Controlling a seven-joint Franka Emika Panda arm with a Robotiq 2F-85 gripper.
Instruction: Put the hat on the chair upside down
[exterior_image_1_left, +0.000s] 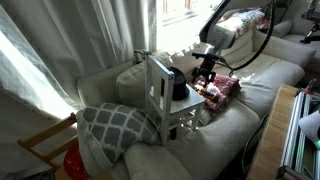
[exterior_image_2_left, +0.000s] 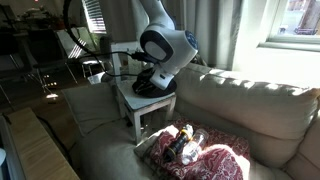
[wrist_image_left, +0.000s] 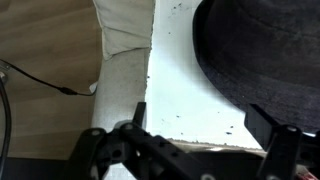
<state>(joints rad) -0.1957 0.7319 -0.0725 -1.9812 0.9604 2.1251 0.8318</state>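
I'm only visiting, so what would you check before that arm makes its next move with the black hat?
1. Hat resting on the chair seat: ok.
2. Hat upside down: cannot tell; its opening does not show in any view.
3. Gripper jaws spread with nothing between them: ok.
4. Jaws clear of the hat: cannot tell; one sits right at its edge in the wrist view.
5. Chair upright on the couch: ok.
6. Red-patterned bundle apart from the chair: ok, on the cushion beside it.
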